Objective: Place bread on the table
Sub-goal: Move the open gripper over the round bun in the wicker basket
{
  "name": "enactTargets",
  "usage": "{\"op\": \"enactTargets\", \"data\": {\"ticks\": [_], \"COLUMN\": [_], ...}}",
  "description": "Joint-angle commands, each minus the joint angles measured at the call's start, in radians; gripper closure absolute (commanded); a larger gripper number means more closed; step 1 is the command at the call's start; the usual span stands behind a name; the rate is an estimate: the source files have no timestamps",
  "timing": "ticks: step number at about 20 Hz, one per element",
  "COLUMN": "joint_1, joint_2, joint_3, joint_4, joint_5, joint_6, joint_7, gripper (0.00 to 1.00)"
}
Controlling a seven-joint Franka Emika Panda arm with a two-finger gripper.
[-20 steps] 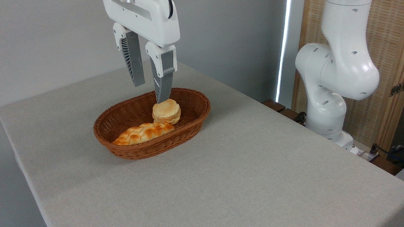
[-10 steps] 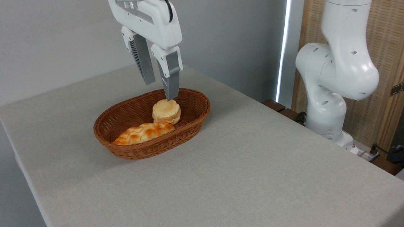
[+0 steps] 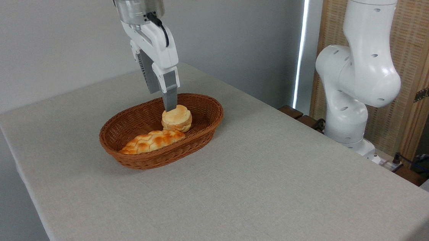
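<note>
Task judged at an early stage: nothing yet set down on the table [image 3: 254,200]. At left, braided loaf [image 3: 151,140] lying in the front of the wicker basket [image 3: 120,155]. Just right of it, bread [image 3: 176,118] also in the basket, resting behind the loaf, not lifted. Gripper [image 3: 160,99] poised at the bun's left top edge, near fingertip still well above it. Fingers overlapped from this angle; jaws fully open. No grip evident. Remaining: grasp, lift, place.
</note>
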Motion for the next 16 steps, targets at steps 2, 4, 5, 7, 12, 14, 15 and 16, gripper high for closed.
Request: {"op": "enactTargets", "data": {"ticks": [2, 4, 5, 7, 12, 14, 15, 16], "joint_1": [-0.027, -0.058, -0.077, -0.108, -0.151, -0.15, -0.148, -0.148], "joint_2": [-0.164, -0.207, -0.216, -0.221, -0.221, -0.219, -0.216, -0.215], "joint_3": [-0.009, -0.009, -0.009, -0.009, -0.012, -0.029, -0.033, -0.033], "joint_4": [-0.24, -0.332, -0.367, -0.412, -0.504, -0.504, -0.504, -0.504], "joint_5": [-0.05, -0.068, -0.068, -0.064, -0.068, -0.08, -0.097, -0.108], "joint_6": [0.167, 0.251, 0.283, 0.317, 0.46, 0.463, 0.466, 0.475], "joint_7": [0.001, 0.001, 0.003, 0.006, 0.006, 0.001, 0.001, 0.001], "gripper": [0.0, 0.0, 0.0, 0.0, 0.0, 0.0, 0.0, 0.0]}}
